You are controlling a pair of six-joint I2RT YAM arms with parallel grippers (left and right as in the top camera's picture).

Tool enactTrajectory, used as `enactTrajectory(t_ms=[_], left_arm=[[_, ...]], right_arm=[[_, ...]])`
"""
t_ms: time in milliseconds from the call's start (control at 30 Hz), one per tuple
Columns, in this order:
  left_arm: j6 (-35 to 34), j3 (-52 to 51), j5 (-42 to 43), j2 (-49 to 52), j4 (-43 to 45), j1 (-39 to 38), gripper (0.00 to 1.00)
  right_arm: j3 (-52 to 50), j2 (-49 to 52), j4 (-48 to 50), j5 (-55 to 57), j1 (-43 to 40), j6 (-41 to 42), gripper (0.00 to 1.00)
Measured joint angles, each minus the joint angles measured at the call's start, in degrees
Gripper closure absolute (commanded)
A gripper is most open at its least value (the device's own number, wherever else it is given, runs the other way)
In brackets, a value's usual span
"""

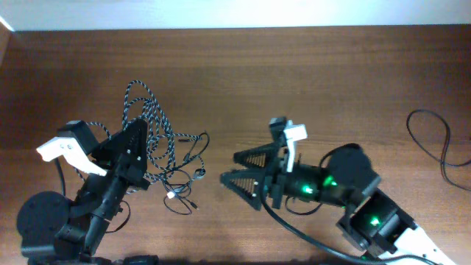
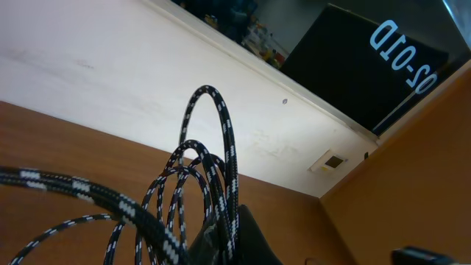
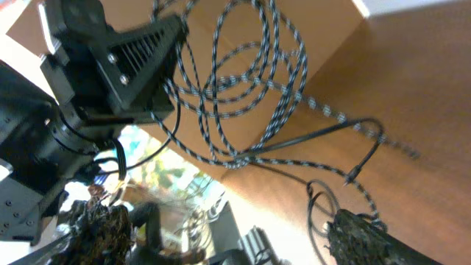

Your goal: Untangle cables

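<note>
Your left tool looks clamped on the speckled cable, which is tangled with the thin black cable toward the table's left edge. Your right tool gapes wide, empty.

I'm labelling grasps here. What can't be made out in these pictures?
Overhead: left gripper covers the speckled cable; its grip is hidden.
Left wrist: the bottom edge cuts off where that cable starts.
Right wrist: black cable, plug blurred.
Overhead: cable crossings too small.
</note>
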Motion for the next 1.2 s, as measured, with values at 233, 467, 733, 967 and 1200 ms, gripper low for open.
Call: enactTrajectory(t_ms=[233,467,733,967,1200], left_arm=[[0.0,0.0,0.0,0.0,-0.2,0.0,0.95],[0.0,0.0,0.0,0.0,-1.0,0.0,0.97],[0.0,0.0,0.0,0.0,-4.0,0.0,1.0],[0.0,0.5,-1.8,0.0,-15.8,0.0,1.0],[-0.8,0.0,-16.5,0.2,-32.1,-0.1,0.57]], right_arm=[[0.0,6.4,3.2,0.0,6.0,13.1,0.25],[-0.5,13.4,15.4,-2.2,6.0,16.6,0.29],[-0.6,19.5,25.7,3.7,6.0,20.9,0.63],[4.7,22.4,33.4,-1.6,1.9,14.4,0.96],[25.1,22.4,7.7,-5.8,-26.7,-5.6,0.96]])
